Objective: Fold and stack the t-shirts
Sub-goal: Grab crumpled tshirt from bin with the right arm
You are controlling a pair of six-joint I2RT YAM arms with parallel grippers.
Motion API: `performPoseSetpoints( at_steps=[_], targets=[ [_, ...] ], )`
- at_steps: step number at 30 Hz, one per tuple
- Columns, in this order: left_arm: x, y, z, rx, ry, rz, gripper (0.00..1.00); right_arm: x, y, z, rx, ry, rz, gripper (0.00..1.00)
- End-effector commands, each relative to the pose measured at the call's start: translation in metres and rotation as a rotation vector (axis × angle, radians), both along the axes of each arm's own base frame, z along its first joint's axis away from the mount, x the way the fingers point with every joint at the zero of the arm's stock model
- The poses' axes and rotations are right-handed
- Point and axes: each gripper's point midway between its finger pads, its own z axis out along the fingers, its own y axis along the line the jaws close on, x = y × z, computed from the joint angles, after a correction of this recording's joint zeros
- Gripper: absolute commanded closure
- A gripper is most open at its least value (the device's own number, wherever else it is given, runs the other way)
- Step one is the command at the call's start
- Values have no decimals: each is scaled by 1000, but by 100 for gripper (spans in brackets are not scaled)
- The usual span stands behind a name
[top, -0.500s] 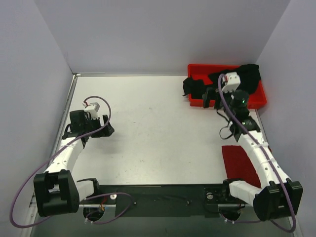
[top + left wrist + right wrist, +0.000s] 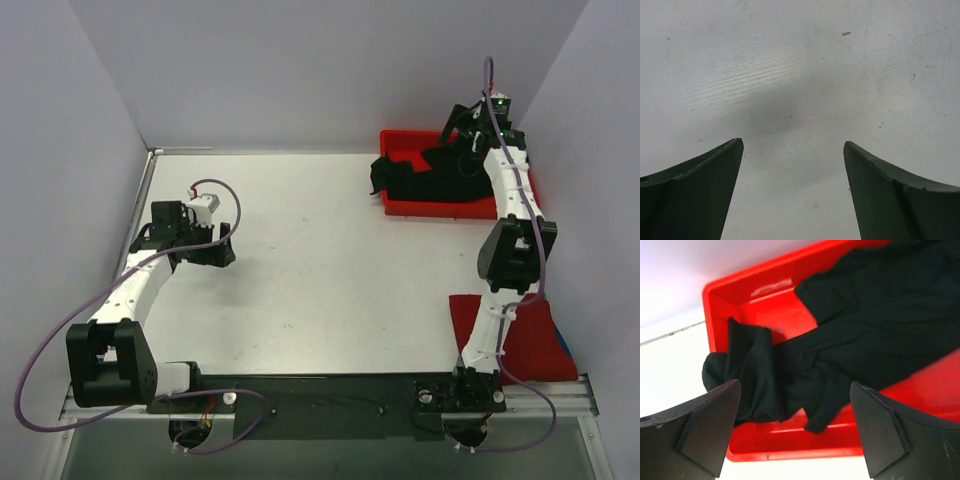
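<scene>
The black t-shirt (image 2: 420, 170) lies crumpled in the red tray (image 2: 440, 210) at the back right, with one fold hanging over the tray's left end. My right gripper (image 2: 458, 135) is open and empty, held above the far part of the tray. In the right wrist view its gripper (image 2: 795, 384) hovers over the black t-shirt (image 2: 865, 325) and the tray (image 2: 790, 452), touching neither. The red t-shirt (image 2: 530, 340) lies flat at the near right, partly under the right arm. My left gripper (image 2: 225, 250) is open and empty over bare table (image 2: 793, 142).
The tray stands against the back wall in the right corner. Grey walls close the table on the left, back and right. A thin blue edge (image 2: 571, 352) shows beside the red t-shirt. The white table (image 2: 320, 260) lies between the arms.
My right arm has stretched back, from the tray's front edge to above its far side. The black shirt has settled lower in the tray. My left gripper has barely moved.
</scene>
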Motion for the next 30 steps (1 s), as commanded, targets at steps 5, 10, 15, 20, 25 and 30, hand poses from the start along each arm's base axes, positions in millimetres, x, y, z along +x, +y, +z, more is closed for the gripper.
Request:
performPoseSetpoints(
  at_steps=[5, 10, 15, 20, 25, 30],
  targets=[
    [11, 20, -13, 61, 71, 25, 9, 38, 94, -98, 319, 204, 159, 11],
    [23, 22, -8, 80, 69, 11, 9, 41, 100, -144, 389, 280, 86, 31],
    [26, 27, -8, 105, 72, 8, 10, 50, 98, -127, 456, 230, 91, 100],
    [30, 26, -5, 111, 66, -7, 11, 53, 78, -23, 390, 18, 95, 100],
    [43, 28, -1, 109, 55, 21, 11, 22, 78, 134, 280, -303, 133, 100],
    [51, 24, -1, 63, 49, 57, 12, -91, 133, 328, 13, -785, 302, 100]
  ],
)
